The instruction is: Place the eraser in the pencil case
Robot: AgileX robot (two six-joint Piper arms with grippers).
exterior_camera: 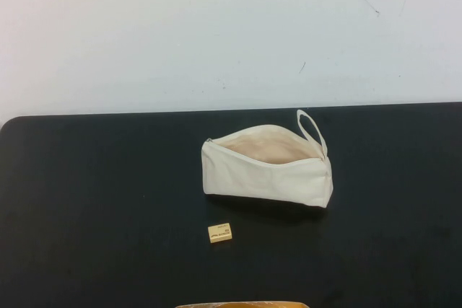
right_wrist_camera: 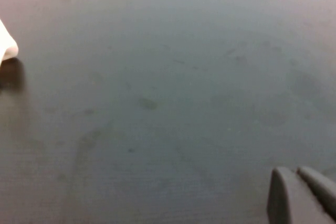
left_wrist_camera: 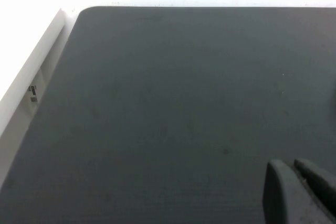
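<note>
The pencil case (exterior_camera: 267,171) is a cream-white fabric pouch lying in the middle of the black table, its zip open and beige lining showing, with a loop strap (exterior_camera: 310,128) at its right end. The eraser (exterior_camera: 220,233) is a small pale yellow block with dark print, lying on the table in front of the pouch's left part. Neither arm shows in the high view. My left gripper (left_wrist_camera: 294,165) is shut and empty over bare table near its left corner. My right gripper (right_wrist_camera: 294,171) is shut and empty over bare table; a white bit of the pouch (right_wrist_camera: 6,45) shows at that view's edge.
The black table (exterior_camera: 86,200) ends at a white wall behind. A yellow-orange object (exterior_camera: 242,305) peeks in at the near edge of the high view. A white ledge (left_wrist_camera: 31,77) runs beside the table's left corner.
</note>
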